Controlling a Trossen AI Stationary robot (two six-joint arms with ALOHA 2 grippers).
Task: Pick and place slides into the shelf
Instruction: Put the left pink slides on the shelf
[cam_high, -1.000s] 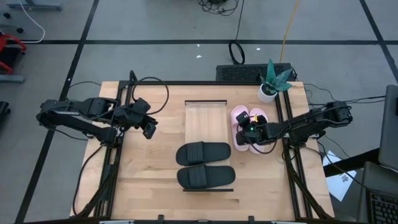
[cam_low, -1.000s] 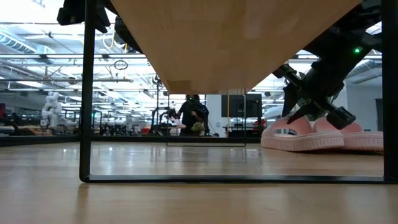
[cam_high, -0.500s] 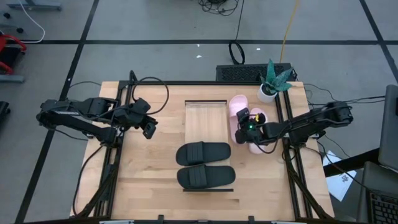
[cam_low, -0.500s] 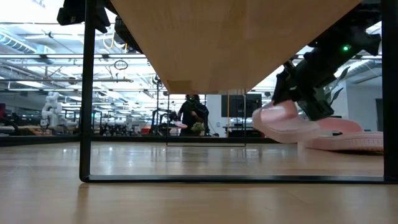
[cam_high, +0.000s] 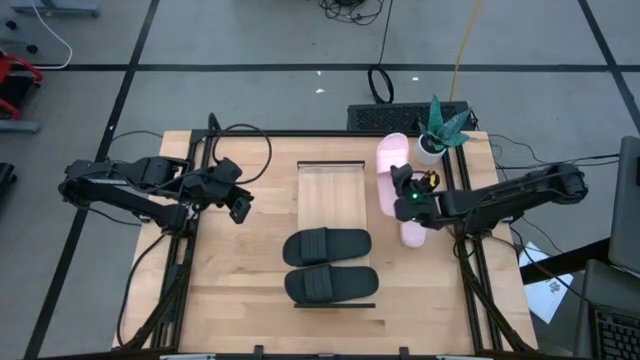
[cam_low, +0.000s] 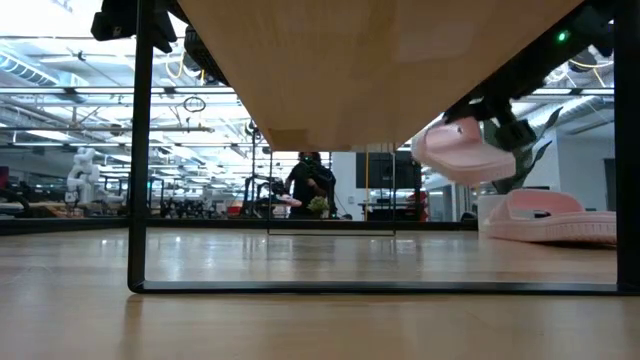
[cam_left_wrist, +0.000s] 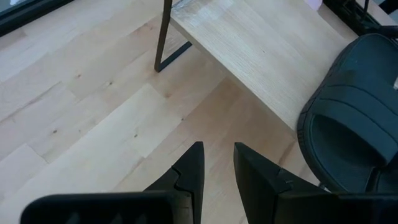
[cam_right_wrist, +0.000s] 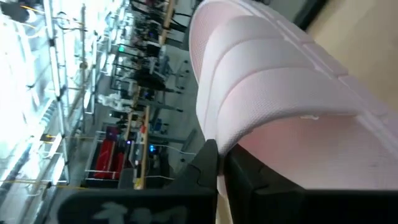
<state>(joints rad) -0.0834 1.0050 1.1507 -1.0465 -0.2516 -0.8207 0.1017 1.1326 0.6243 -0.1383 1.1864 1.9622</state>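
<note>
Lifted pink slide (cam_high: 390, 160): I hold it clear of the tabletop (cam_high: 240, 280) in my right hand (cam_high: 405, 200), which is clenched on its strap edge. In the low view this slide (cam_low: 462, 152) hangs tilted in the air, heel end lower, above the boards. It sits at about 3 o'clock of the shelf's (cam_high: 332, 190) far half, just beside the frame, not on it. In the right wrist view the pale strap (cam_right_wrist: 273, 93) fills the picture above my pinched fingers (cam_right_wrist: 208, 165).

Second pink slide (cam_high: 412, 232): it lies flat on the tabletop at roughly 5 o'clock from the lifted one, partly under my right hand. The low view shows it (cam_low: 550, 218) resting sole down.

Black slides: both lie crosswise on the near half of the shelf, one (cam_high: 327, 245) toward 12 o'clock of the other (cam_high: 332, 283), just beside each other. The far half of the shelf shows bare planks.

Left hand (cam_high: 240, 208): it hovers over the tabletop at 9 o'clock of the shelf, well apart from every slide. The left wrist view shows its fingers (cam_left_wrist: 193, 168) slightly parted with nothing between them.

Surroundings: a potted plant (cam_high: 438, 130) stands at the far right corner of the tabletop, at 1 o'clock from the lifted slide. A person (cam_low: 308, 185) stands in the room beyond.
</note>
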